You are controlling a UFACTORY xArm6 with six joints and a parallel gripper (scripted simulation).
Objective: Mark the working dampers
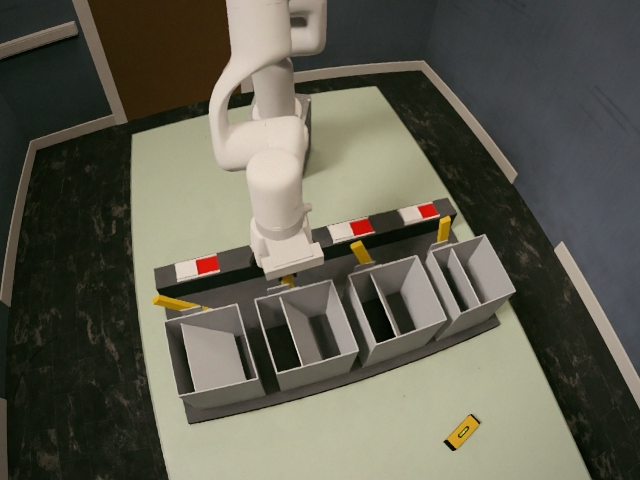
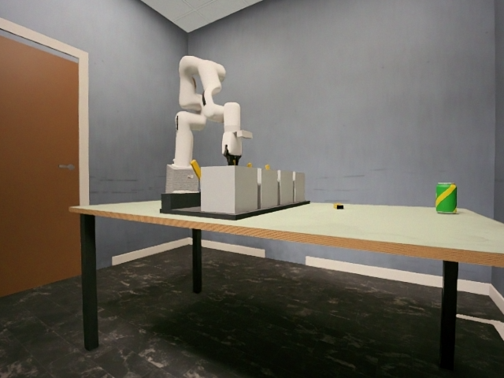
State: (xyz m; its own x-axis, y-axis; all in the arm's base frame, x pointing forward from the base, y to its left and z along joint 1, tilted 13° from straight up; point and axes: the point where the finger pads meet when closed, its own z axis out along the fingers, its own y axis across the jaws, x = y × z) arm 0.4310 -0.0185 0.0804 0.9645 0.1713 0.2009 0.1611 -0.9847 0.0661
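Observation:
Four grey duct dampers stand in a row on a dark base plate: the first, second, third and fourth. Each has a yellow lever behind it: the first lies far over to the left, the third leans, and the fourth stands upright. My gripper points straight down behind the second damper, shut on its yellow lever. The first slider, third slider and fourth slider show red beside white covers. The second slider is hidden by my wrist.
The sliders sit in a dark rail behind the dampers. A small yellow spirit level lies on the table in front. A green can stands far off at the table's end. The arm's base stands behind the rail.

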